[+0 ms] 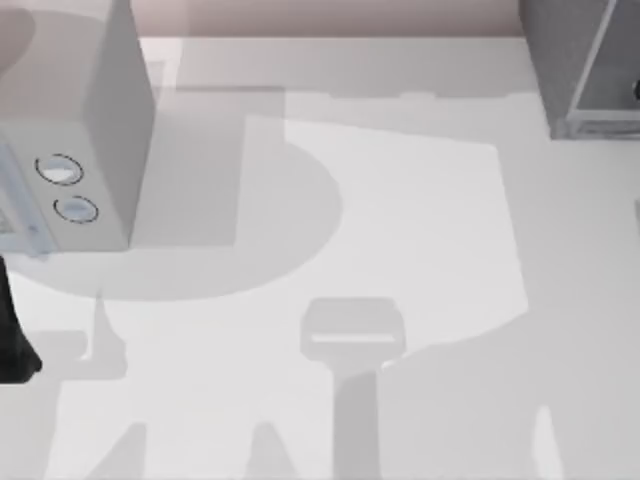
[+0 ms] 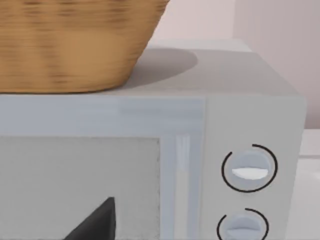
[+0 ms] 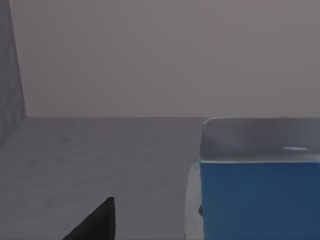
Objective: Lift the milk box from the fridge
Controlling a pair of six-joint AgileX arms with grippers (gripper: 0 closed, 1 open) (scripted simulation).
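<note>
The milk box point(image 3: 257, 180) stands upright inside the fridge point(image 3: 100, 155), close ahead of the right claw and off-centre; its grip state I cannot tell.

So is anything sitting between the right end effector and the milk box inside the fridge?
Nothing visible does. In the right wrist view the milk box stands close ahead on the bare grey fridge floor, with no other item before it.
</note>
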